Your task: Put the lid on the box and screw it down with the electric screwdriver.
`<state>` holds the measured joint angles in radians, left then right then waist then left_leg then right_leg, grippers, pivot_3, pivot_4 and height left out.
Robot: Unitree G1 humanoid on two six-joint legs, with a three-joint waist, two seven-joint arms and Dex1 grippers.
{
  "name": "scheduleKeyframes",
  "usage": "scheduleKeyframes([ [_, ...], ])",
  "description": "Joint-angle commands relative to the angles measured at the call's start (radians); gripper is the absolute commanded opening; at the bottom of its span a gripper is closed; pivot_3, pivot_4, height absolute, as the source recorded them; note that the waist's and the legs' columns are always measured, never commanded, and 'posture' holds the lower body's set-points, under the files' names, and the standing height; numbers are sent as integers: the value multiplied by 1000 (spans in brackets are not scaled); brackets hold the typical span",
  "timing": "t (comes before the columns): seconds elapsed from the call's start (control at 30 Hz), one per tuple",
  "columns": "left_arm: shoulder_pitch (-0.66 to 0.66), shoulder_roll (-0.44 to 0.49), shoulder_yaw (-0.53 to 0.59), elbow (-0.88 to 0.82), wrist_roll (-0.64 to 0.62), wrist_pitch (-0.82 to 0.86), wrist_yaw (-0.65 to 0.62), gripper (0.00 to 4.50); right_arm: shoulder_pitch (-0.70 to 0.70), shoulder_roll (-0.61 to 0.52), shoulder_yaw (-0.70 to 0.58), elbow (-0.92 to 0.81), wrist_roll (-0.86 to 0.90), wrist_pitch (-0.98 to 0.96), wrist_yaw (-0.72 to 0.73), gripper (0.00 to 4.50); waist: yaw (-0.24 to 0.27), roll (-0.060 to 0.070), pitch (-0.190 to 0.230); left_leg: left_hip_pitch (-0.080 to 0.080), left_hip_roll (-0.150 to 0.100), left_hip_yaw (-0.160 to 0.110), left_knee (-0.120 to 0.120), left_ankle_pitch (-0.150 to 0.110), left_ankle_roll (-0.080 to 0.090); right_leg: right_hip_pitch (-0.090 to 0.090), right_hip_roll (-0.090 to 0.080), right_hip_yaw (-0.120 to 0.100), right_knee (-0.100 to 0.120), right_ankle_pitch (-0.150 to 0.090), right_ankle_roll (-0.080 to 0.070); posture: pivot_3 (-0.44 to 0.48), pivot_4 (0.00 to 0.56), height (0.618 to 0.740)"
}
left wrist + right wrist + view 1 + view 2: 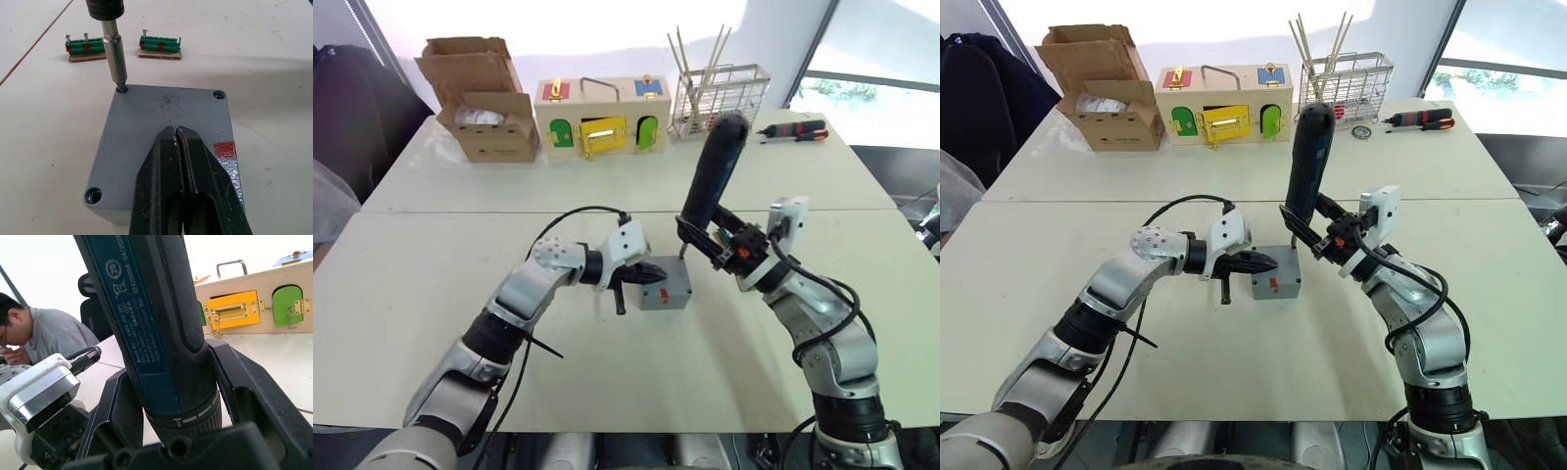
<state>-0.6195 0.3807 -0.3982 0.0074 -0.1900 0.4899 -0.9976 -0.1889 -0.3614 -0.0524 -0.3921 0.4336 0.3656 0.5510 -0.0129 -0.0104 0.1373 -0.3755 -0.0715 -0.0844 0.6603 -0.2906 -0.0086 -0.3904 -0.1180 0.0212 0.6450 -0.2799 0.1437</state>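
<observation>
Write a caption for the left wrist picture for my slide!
Shut left fingers press the lid while the electric screwdriver bit sits in a corner screw hole.

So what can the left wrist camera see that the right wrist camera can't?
The left wrist view shows the lid sitting on the box, its corner screw holes, the screwdriver's bit in one corner hole, the shut left gripper pressing on the lid, and two green screw holders beyond.

The right wrist view shows the wooden box with coloured doors, a person and the right gripper's fingers clamping the tool.

Both show the electric screwdriver.
</observation>
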Motion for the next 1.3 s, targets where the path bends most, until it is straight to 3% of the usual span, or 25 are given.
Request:
scheduleKeyframes([
  [0.03,21,-7,-16,28,14,13,3,0,69,24,76,75,-15,40,6,1824,-1,-2,-4,2,0,0,-1,-1,1,2,0,0,0,-1,0,0,150,730],
  [0.97,60,-11,-20,2,28,19,11,0,52,35,102,136,-85,21,-2,1824,0,-2,-17,4,2,-1,-6,-1,2,4,0,0,-6,-2,0,0,150,730],
  [1.3,53,-23,-25,20,38,12,22,0,69,42,106,172,-100,-1,-9,1824,0,-2,-17,20,2,-1,-13,-2,3,19,-1,0,-16,-3,0,0,150,730],
])
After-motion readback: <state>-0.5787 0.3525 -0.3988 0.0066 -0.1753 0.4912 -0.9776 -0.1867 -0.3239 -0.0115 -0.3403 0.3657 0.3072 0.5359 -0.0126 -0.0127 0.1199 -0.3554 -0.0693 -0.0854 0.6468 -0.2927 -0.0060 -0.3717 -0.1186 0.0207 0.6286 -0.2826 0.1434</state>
